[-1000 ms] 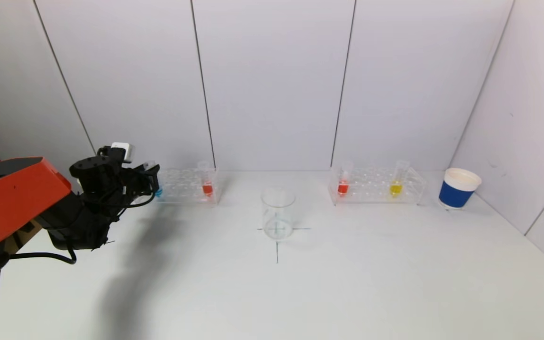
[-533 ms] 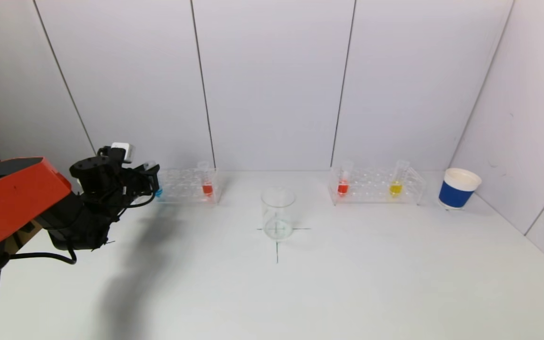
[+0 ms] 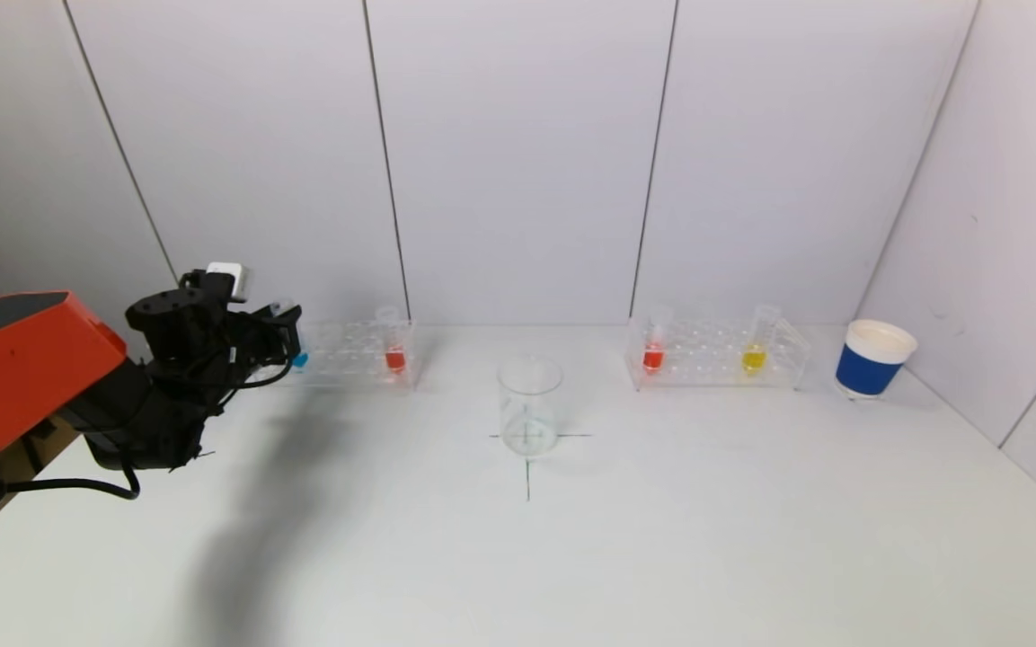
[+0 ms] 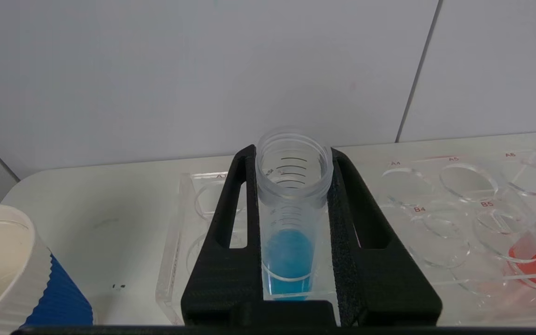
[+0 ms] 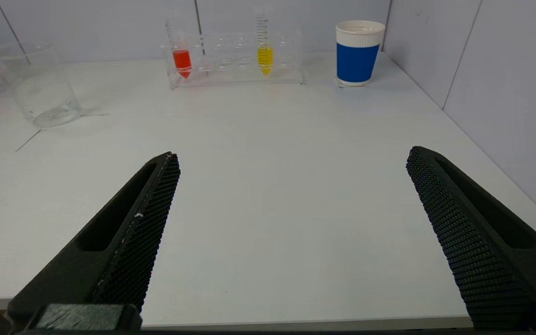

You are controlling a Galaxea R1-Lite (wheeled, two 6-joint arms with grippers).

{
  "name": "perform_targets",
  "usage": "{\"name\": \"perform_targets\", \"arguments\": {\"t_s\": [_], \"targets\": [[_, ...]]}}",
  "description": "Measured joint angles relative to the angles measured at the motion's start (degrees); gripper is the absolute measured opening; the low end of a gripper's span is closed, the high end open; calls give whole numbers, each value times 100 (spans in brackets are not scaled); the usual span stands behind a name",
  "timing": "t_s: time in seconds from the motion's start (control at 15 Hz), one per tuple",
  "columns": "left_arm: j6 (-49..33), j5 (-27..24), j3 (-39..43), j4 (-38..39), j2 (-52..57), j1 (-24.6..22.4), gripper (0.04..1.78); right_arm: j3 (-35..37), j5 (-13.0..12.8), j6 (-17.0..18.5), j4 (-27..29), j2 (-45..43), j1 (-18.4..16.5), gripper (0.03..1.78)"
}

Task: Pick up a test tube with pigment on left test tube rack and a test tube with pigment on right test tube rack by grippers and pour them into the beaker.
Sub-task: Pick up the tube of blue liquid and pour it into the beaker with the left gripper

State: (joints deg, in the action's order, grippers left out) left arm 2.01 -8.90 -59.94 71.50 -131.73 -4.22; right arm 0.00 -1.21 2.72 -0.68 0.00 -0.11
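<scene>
Your inventory: L hand (image 4: 294,232) clenched on blue tube (image 4: 291,223) at left rack (image 3: 351,355), 9 o'clock of beaker (image 3: 529,406). R hand (image 5: 291,223) released, high over bench (image 5: 272,177).

Bright, even, diffuse light fills a white-walled workspace, with no harsh glare. On the white table (image 3: 661,539) a broad, soft-edged grey shadow stretches from the left arm (image 3: 122,395) toward the near edge. The clear beaker (image 3: 529,404) casts only a faint shadow to its right. Distant objects look slightly soft in the head view. In the right wrist view, wall seams lean outward toward the edges.
</scene>
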Motion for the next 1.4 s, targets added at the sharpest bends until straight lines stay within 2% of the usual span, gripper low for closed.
{"name": "perform_targets", "arguments": {"t_s": [0.53, 1.4], "targets": [[0, 0, -78, -384, 527, 1, 44, 0, -2, 0, -2, 0, -2, 177], [0, 0, -649, -1632, 1477, 37, 44, 0, 0, 0, 0, 0, -5, 177]]}}
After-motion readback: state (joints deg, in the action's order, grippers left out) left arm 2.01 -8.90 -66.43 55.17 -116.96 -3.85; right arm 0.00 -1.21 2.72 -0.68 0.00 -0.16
